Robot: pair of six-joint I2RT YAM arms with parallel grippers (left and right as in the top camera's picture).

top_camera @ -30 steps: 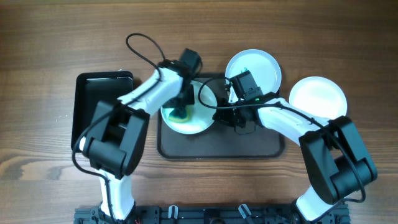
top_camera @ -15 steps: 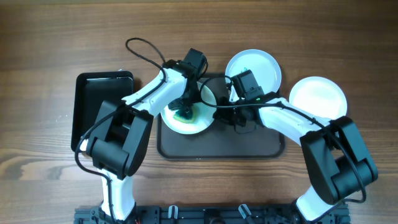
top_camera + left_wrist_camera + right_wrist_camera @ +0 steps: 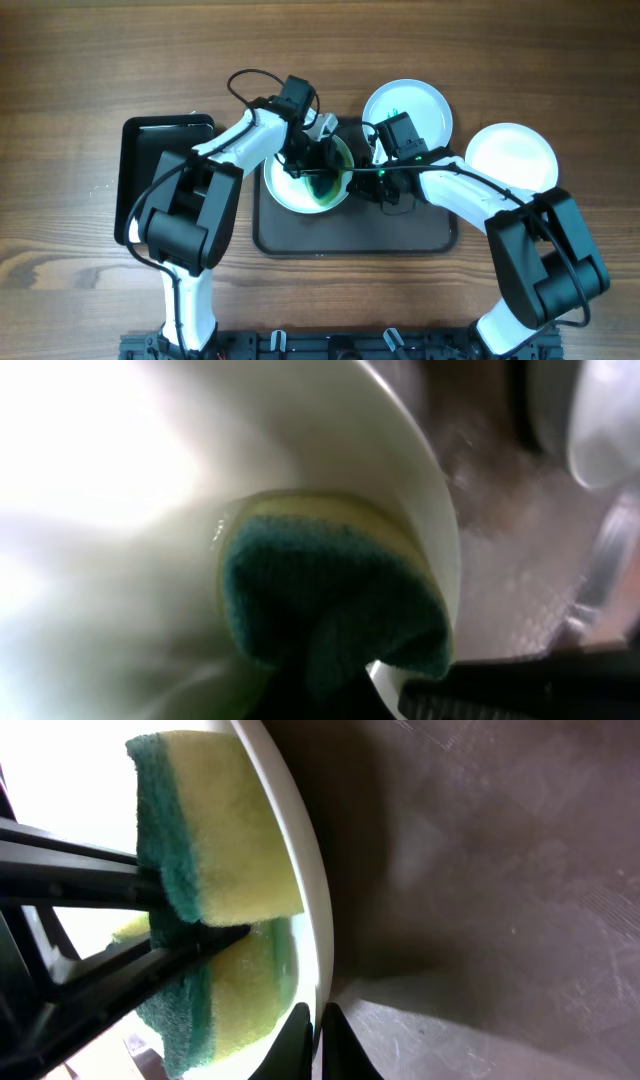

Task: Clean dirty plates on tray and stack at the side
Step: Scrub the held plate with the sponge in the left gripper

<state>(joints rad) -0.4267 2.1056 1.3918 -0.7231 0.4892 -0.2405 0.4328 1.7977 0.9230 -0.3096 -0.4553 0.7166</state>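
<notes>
**Plate on tray, under sponge**

A round, shallow white plate (image 3: 286, 188) sits at the left of the dark grey-brown tray (image 3: 400, 236). The left gripper (image 3: 318, 172) clamps a yellow-and-green sponge (image 3: 330, 600) against the plate's inside, near the rim. The right gripper (image 3: 318, 1032) pinches that rim between its fingers. A second plate (image 3: 415, 100) is at the tray's far right corner. A third plate (image 3: 512, 155) is on the table (image 3: 80, 60) to the right.

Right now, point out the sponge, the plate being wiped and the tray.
sponge (image 3: 330, 600), left wrist view, on its green scrubbing face.
plate (image 3: 284, 194), overhead view, on its bare white lower-left part.
tray (image 3: 360, 232), overhead view, on its bare floor near the front rim.
</notes>
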